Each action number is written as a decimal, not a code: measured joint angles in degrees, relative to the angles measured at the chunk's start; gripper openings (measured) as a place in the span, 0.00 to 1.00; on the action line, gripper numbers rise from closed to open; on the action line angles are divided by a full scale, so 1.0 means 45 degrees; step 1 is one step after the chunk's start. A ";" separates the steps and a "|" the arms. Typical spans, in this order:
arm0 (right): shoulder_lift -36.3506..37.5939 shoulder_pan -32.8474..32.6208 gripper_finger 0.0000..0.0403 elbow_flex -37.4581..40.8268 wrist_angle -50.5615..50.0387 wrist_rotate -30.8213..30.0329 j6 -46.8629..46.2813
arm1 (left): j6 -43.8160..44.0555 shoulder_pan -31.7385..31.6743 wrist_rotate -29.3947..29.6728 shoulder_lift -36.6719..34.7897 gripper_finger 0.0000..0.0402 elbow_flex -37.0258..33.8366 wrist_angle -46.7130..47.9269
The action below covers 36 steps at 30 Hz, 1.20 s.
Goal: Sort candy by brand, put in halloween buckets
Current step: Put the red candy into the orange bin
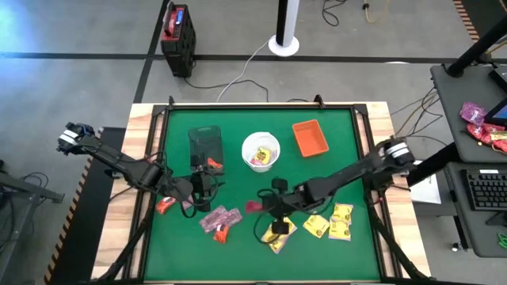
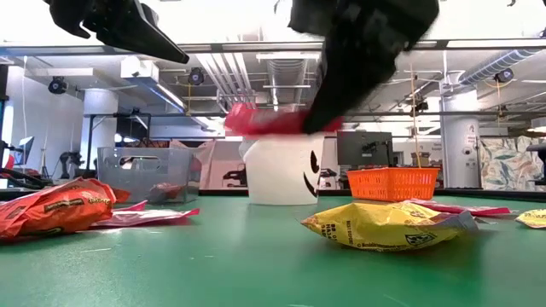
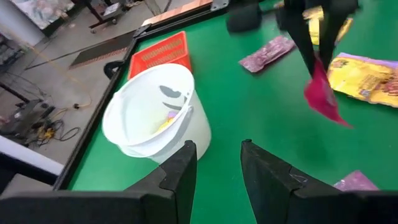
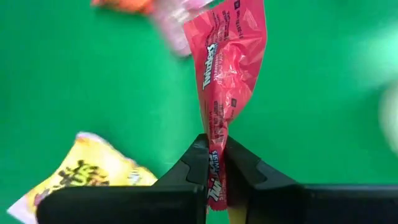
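Note:
My right gripper (image 1: 267,207) hovers over the middle of the green table, shut on a pink-red Twizzlers packet (image 4: 231,59). My left gripper (image 3: 217,155) is open and empty above the table near the dark tub (image 1: 204,145). The white round bucket (image 1: 261,150) holds a yellow packet, and the orange tray (image 1: 310,136) stands to its right. Yellow packets (image 1: 329,226) lie near the right arm. Pink packets (image 1: 219,217) and red-orange packets (image 1: 164,206) lie near the left arm. One red-orange packet (image 1: 212,164) rests in the tub. My right gripper pinches the Twizzlers packet between its two fingers at one end (image 4: 215,163). The fingers come from above, slanting down. The packet is lifted clear of the table and hangs from the fingertips (image 3: 323,93), its free end sticking out past them (image 2: 264,122).
A raised black frame (image 1: 238,106) edges the green table. A yellow packet (image 2: 388,226) and a red-orange packet (image 2: 51,207) lie close to the near edge. Bare green surface shows between the bucket and the packets.

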State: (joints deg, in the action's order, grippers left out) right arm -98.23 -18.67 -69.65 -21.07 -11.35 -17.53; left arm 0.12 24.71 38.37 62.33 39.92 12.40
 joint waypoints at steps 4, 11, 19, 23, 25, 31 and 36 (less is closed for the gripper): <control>0.1352 0.0229 0.05 -0.0010 -0.1733 -0.1819 -0.0793 | 0.0000 0.0000 0.0344 -0.0015 0.27 0.0000 -0.0003; 0.3295 0.1187 0.05 -0.0010 -0.4235 -0.4532 -0.2588 | -0.0034 -0.0015 0.0369 -0.0034 0.27 0.0015 0.0012; 0.3860 0.3317 0.04 0.0088 -0.6866 -0.6132 -0.4814 | -0.0005 -0.0015 0.0373 -0.0019 0.27 0.0015 0.0007; 0.3803 0.4323 0.04 0.0238 -0.7589 -0.5979 -0.4956 | -0.0005 -0.0013 0.0378 -0.0019 0.27 0.0015 0.0005; 0.3828 0.4709 0.04 0.0346 -0.7691 -0.5613 -0.4778 | -0.0014 -0.0014 0.0378 -0.0019 0.27 0.0015 0.0005; 0.4388 0.5385 0.04 0.0750 -0.7645 -0.5067 -0.4088 | -0.1278 -0.0130 0.0378 -0.0092 0.27 0.0015 -0.0176; 0.5056 0.5721 0.04 0.1407 -0.7402 -0.5062 -0.3873 | -0.2348 -0.0719 0.0370 -0.0332 0.27 0.0216 -0.0992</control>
State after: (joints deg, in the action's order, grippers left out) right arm -75.48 7.07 -63.32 -54.38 -34.13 -34.96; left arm -10.44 21.47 40.04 60.83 40.90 7.94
